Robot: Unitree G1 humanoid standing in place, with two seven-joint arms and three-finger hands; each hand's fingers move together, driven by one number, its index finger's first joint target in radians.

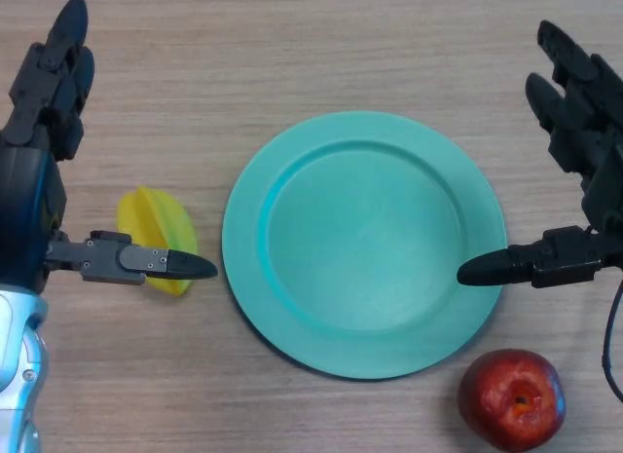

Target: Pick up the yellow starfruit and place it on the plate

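Observation:
The yellow starfruit (pixel 156 224) lies on the wooden table just left of the teal plate (pixel 365 244), which has nothing on it. My left hand (pixel 44 112) hovers at the left with its fingers straight; its thumb (pixel 146 263) reaches across the starfruit's near edge and hides part of the fruit. Whether the thumb touches the fruit is unclear. My right hand (pixel 579 102) is open at the right side, its thumb (pixel 526 265) stretched over the plate's right rim.
A red apple (pixel 512 397) sits on the table near the front right, below the plate's edge and close to my right thumb.

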